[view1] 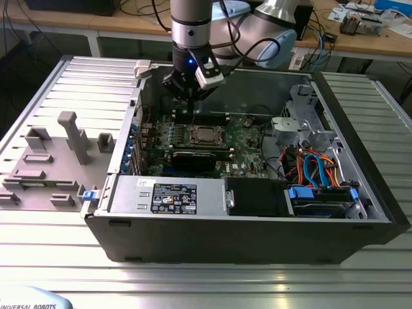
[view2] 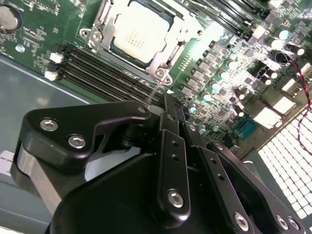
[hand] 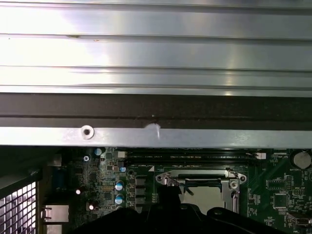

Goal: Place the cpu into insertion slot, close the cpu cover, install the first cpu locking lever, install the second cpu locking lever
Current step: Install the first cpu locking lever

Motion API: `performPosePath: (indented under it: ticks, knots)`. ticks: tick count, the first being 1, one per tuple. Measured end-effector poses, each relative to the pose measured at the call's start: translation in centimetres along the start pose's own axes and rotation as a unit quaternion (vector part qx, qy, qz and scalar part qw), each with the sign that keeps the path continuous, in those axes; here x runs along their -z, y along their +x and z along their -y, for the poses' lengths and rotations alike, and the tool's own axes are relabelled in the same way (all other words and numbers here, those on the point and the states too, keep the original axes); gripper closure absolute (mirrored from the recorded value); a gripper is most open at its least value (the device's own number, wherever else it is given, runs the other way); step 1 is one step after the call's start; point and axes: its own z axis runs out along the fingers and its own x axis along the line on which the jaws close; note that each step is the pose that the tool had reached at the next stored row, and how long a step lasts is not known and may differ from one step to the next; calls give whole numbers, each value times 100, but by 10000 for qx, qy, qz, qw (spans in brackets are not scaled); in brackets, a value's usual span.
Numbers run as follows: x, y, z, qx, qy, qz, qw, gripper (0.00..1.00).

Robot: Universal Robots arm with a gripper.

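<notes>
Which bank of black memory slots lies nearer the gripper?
The memory slots between the cpu and the gripper; the other bank lies beyond the cpu.

Silvery cpu (view2: 138,36) flat in insertion slot (view2: 168,51), cpu cover (view2: 108,25) closed.

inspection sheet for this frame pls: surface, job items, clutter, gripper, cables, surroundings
Surface: ribbed metal table, open PC case on it.
Job's things: cpu seated in the insertion slot; cpu cover lies closed around it. Lever state: cannot tell.
Clutter: grey fixture blocks on the exterior view's left.
Gripper: gripper above the board, behind the socket, holding nothing visible.
Cables: blue and orange leads by the drive bay.
Surroundings: benches with loose wiring behind.
</notes>
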Motion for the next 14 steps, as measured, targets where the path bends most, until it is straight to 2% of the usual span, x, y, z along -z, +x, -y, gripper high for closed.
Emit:
performPosePath:
  ticks: [2,9,10,11,13,14]
  knots:
    - [-1,-47,1,1,0,-1,10000,89]
    - [-2,-64,0,-1,-2,1,10000,89]
    - [-2,-66,2,-4,-55,1,10000,89]
    - [-2,-65,6,-14,-187,2,9998,89]
    - [-8,-65,19,-32,-326,4,9995,89]
    - [-12,-64,20,-40,-327,5,9995,89]
